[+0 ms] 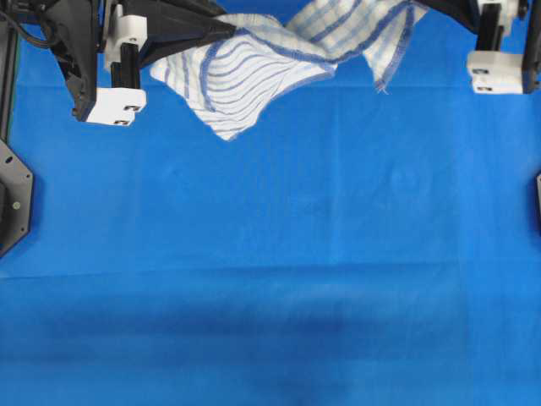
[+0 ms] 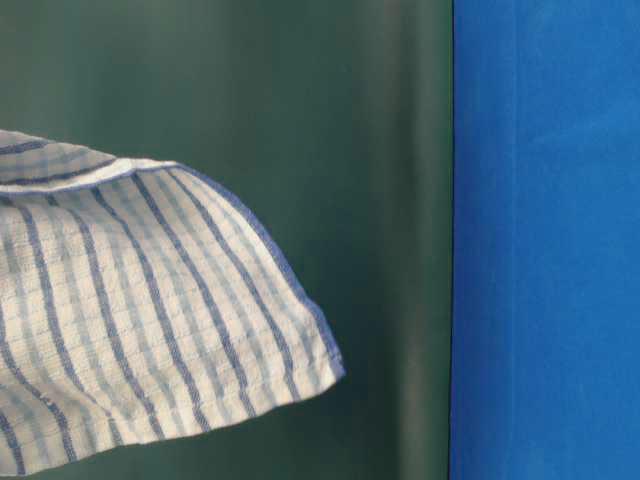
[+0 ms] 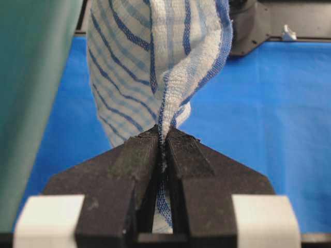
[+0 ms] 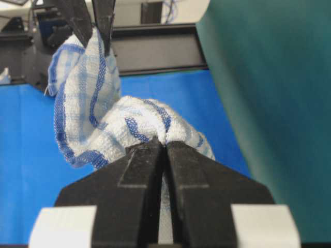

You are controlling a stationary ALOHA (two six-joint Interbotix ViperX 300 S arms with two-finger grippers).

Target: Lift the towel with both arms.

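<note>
A white towel with blue stripes (image 1: pixel 254 63) hangs above the blue table, stretched between both arms at the top of the overhead view. My left gripper (image 1: pixel 230 30) points right and is shut on one end; the left wrist view shows the cloth (image 3: pixel 155 62) pinched at the jaw tips (image 3: pixel 164 135). My right gripper (image 1: pixel 427 8) is shut on the other end. In the right wrist view a bunched fold (image 4: pixel 134 124) is clamped at its tips (image 4: pixel 165 144), and the left gripper's fingers (image 4: pixel 106 23) show beyond. A loose corner (image 2: pixel 150 320) droops in the table-level view.
Blue cloth (image 1: pixel 279 254) covers the table. A dark green backdrop (image 2: pixel 350 150) stands behind the arms. Black mounts sit at the left edge (image 1: pixel 13 199) and right edge (image 1: pixel 538 199) of the table. A black frame (image 4: pixel 155 49) runs along the far side.
</note>
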